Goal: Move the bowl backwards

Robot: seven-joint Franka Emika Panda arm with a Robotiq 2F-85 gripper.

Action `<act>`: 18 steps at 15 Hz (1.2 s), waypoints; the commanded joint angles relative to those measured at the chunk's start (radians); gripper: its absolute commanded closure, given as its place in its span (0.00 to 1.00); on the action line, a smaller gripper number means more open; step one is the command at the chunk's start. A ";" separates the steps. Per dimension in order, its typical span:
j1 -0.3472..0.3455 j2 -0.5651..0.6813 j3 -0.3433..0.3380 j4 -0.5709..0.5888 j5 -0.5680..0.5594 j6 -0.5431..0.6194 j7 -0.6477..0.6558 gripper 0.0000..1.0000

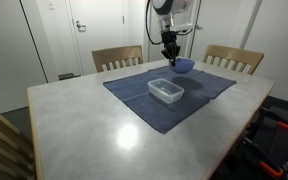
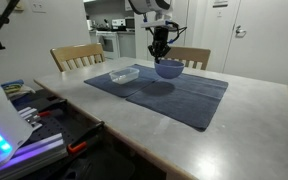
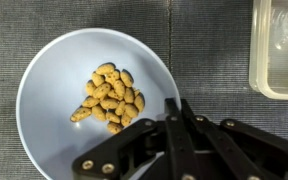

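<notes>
Wrist view: bowl (image 3: 44,115), dark cloth (image 3: 209,45)

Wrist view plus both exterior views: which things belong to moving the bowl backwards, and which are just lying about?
Belongs to the job:
- bowl, light blue, holding brown pieces
- gripper, closed on the bowl's rim

Just lying about:
- clear container, beside the bowl
- dark blue cloth beneath them
- wooden chairs behind the table
</notes>
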 commanded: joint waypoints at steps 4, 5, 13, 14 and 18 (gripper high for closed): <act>0.028 0.025 0.056 0.039 0.029 -0.013 -0.004 0.99; 0.042 0.032 0.053 0.048 0.013 -0.021 0.006 0.99; 0.085 0.156 0.028 0.151 -0.018 -0.038 0.070 0.99; 0.088 0.163 0.025 0.161 -0.022 -0.037 0.082 0.99; 0.094 0.170 0.031 0.200 -0.021 -0.054 0.098 0.70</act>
